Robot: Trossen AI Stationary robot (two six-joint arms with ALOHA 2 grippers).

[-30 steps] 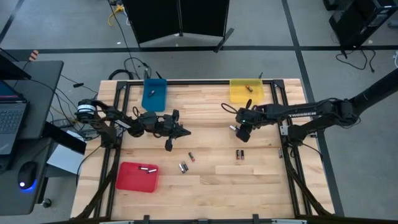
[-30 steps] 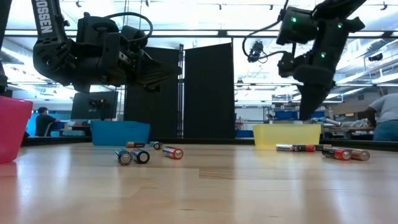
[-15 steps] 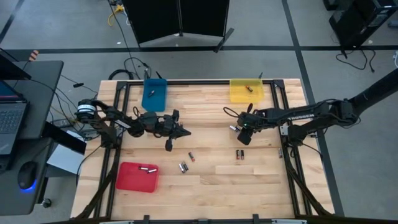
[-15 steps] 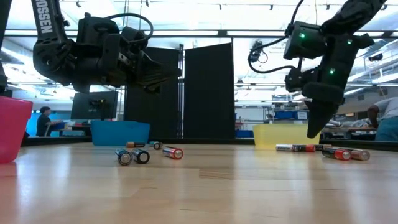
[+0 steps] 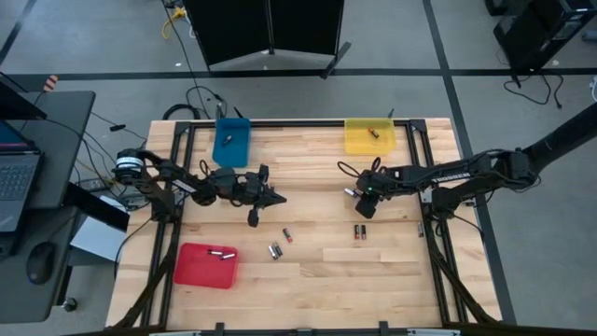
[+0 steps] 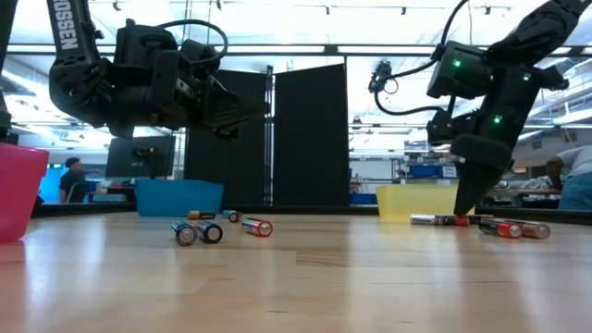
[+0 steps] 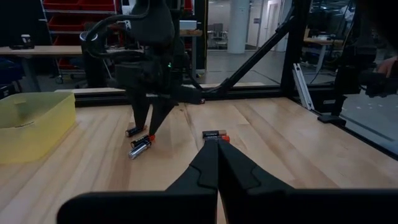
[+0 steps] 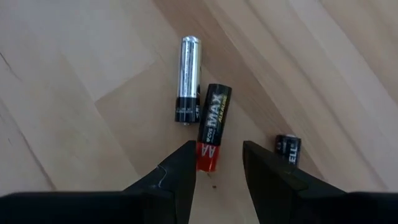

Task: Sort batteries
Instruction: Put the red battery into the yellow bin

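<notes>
My right gripper [image 8: 217,167] is open and points steeply down at the table's right middle [image 5: 365,209]. Its fingertips hang just above a black-and-red battery [image 8: 211,127], one on either side of its red end, apart from it. A silver battery [image 8: 188,78] lies next to that one, and a small black one [image 8: 288,148] a little way off. Other batteries lie nearer the front edge [image 5: 360,231] and at mid-table [image 5: 287,235] [image 5: 275,250]. My left gripper [image 5: 280,198] is shut and level above the table's left middle, with nothing in it.
A blue tray [image 5: 231,142] and a yellow tray [image 5: 369,135] stand at the far edge, each with a battery inside. A red tray [image 5: 207,264] at the near left holds two batteries [image 5: 222,253]. Bare wood lies along the front edge.
My right gripper has come down toward the batteries on the table, its fingertips now close above them, with the same gap between its fingers. No battery has moved.
</notes>
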